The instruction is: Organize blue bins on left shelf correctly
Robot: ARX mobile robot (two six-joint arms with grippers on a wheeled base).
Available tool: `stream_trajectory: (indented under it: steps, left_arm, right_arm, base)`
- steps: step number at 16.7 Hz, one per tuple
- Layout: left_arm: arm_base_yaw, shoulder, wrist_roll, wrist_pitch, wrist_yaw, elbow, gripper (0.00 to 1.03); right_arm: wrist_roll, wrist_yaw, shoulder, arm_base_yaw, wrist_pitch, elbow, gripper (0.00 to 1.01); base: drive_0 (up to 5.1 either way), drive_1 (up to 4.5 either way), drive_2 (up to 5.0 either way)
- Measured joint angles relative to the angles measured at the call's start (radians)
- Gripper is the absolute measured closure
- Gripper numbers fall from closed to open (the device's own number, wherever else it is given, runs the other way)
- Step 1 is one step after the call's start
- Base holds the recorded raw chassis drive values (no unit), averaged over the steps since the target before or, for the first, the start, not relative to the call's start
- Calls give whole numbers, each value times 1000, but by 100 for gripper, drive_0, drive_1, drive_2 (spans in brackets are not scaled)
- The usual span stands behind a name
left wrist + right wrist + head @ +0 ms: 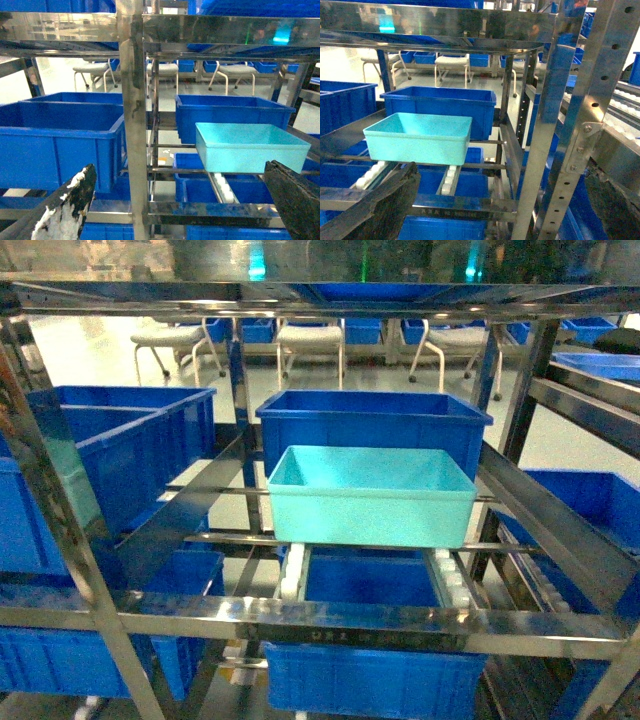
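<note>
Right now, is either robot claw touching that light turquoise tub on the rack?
Apart. In the left wrist view the left claw has open fingers in the near foreground, well short of the turquoise tub. The right wrist view shows the right claw equally clear.

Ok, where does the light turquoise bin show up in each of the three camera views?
Head: turquoise bin at centre, on the shelf rails.
Left wrist: right of centre, beyond the steel post.
Right wrist: left of centre.
Shared landmark: the dark blue crate directly behind it, seen in all three views.
</note>
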Motion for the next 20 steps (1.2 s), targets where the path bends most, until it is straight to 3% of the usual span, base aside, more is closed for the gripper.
stream_trajectory:
  steps: [8,20]
  left_arm:
    - [0,0,0,2,0,0,5]
    - [0,0,0,-2,0,0,5]
  right_arm:
    - [0,0,0,0,2,0,3]
    - [0,0,0,0,-2,0,3]
  base:
    - [1,-424,427]
    - [375,-466,113]
